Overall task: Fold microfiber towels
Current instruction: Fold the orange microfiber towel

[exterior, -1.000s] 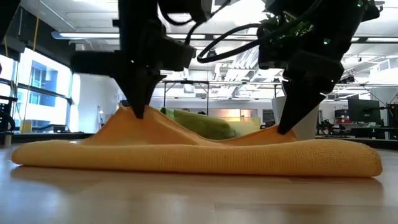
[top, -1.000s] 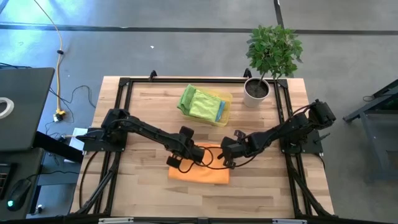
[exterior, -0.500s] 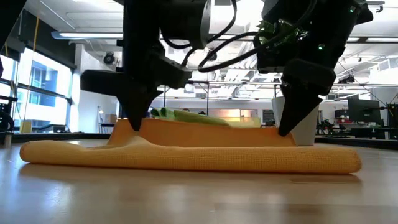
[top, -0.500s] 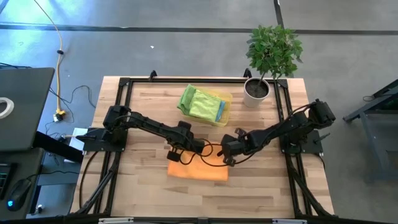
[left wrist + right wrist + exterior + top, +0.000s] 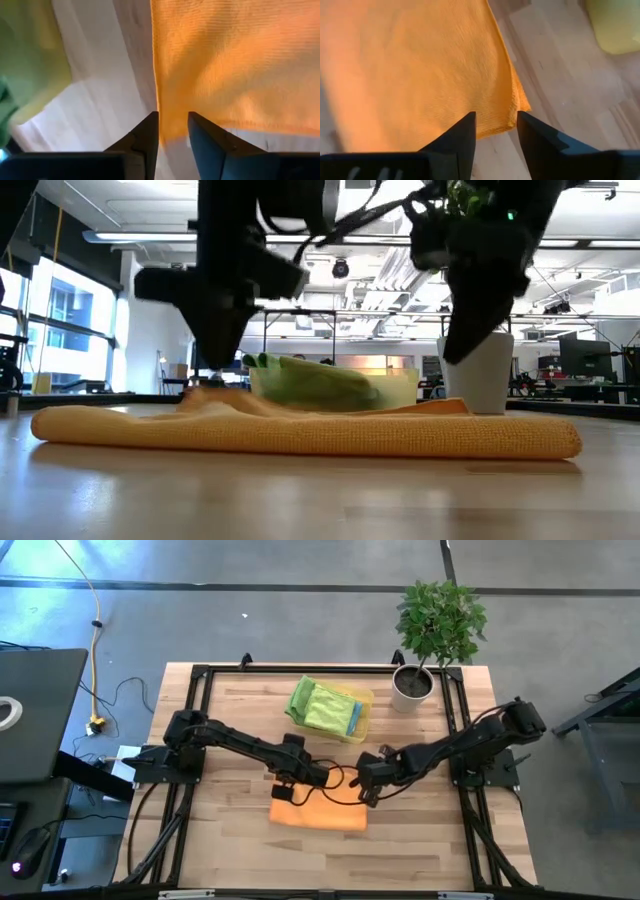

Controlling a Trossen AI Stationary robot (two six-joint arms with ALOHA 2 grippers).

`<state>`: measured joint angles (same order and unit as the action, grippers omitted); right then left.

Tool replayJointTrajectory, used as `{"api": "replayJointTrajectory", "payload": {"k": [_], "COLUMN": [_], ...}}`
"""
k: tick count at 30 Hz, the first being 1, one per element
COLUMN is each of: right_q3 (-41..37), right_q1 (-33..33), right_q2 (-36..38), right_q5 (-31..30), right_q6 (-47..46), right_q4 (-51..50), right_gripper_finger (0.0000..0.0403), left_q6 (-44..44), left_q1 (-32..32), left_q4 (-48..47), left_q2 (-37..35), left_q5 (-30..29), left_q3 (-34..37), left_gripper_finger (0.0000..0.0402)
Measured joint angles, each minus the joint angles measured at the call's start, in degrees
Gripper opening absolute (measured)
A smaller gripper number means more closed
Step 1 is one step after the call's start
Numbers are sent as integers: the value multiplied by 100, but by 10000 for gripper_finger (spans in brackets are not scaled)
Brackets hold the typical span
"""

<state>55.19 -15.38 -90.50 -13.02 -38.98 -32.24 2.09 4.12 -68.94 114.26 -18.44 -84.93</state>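
Tray (image 5: pixel 362 712) and plant pot (image 5: pixel 411 686) behind orange towel (image 5: pixel 320 814)

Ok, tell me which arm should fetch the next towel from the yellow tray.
Left, probably. Both grippers hover open over the folded orange towel's far edge. The left gripper sits almost straight in front of the yellow tray; the right gripper is a little nearer the front, so its reach looks slightly longer.
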Motion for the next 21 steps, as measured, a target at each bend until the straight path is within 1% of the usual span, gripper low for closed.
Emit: {"api": "replayJointTrajectory", "payload": {"k": [4,7,11,13,15,17,19,21], "right_q3": [226,204,-31,-212,-439,-653,-878,-1109], "right_q1": [-118,-290,-583,-740,-851,-911,-918,-892], "right_q2": [123,190,150,125,115,112,70,76], "right_q5": [19,-59,-592,-899,-1100,-1120,-1001,-848], "right_q6": [-152,-215,-720,-1022,-1259,-1351,-1356,-1357], "right_q4": [-307,-289,-63,185,663,1073,1639,2105], "right_gripper_finger": [137,137,137,137,137,137,137,137], "left_q6": [-166,-166,-119,-16,136,340,581,845], "left_q1": [22,-7,-13,26,86,149,195,258], "left_q4": [-500,-487,439,1251,1817,2611,3200,3855], "left_q2": [-352,-704,-1263,-1563,-1824,-2070,-2292,-2365], "left_q5": [185,651,1490,1782,1828,1828,1817,1711], "left_q3": [-155,-51,488,931,1425,1930,2431,2844], "left_gripper_finger": [99,99,99,99,99,99,99,99]}}
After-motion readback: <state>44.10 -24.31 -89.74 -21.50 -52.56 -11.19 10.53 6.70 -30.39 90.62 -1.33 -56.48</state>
